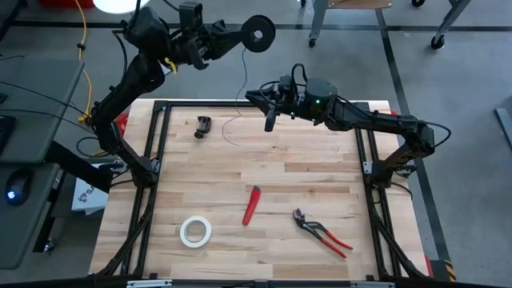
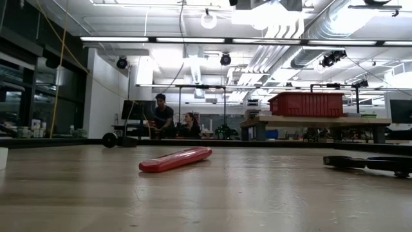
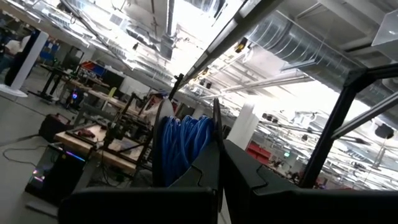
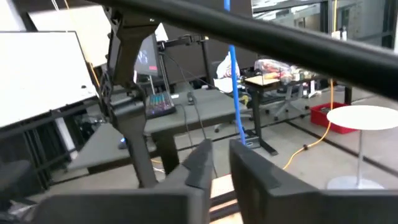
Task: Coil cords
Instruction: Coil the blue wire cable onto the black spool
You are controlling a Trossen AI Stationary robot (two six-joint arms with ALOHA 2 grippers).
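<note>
Up near the top centre of the high view, the black spool (image 1: pixel 258 33) wound with blue wire (image 3: pixel 180 146) sits clamped in the fully closed left gripper (image 1: pixel 232 36), beyond the counter (image 1: pixel 264 160). From it the thin wire runs down past the right gripper (image 1: pixel 270 120), at the upper middle of the frame. That gripper's fingers (image 4: pixel 202 163) stand slightly apart, with the strand outside them, just beyond the tips.

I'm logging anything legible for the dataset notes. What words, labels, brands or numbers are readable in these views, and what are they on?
No text can be read in any view.
White sheet beside the table's left edge: dark marks, too small to read.
Red bin in the room behind: no legible label.
Spool, white tape roll, pliers: no visible markings.
</note>
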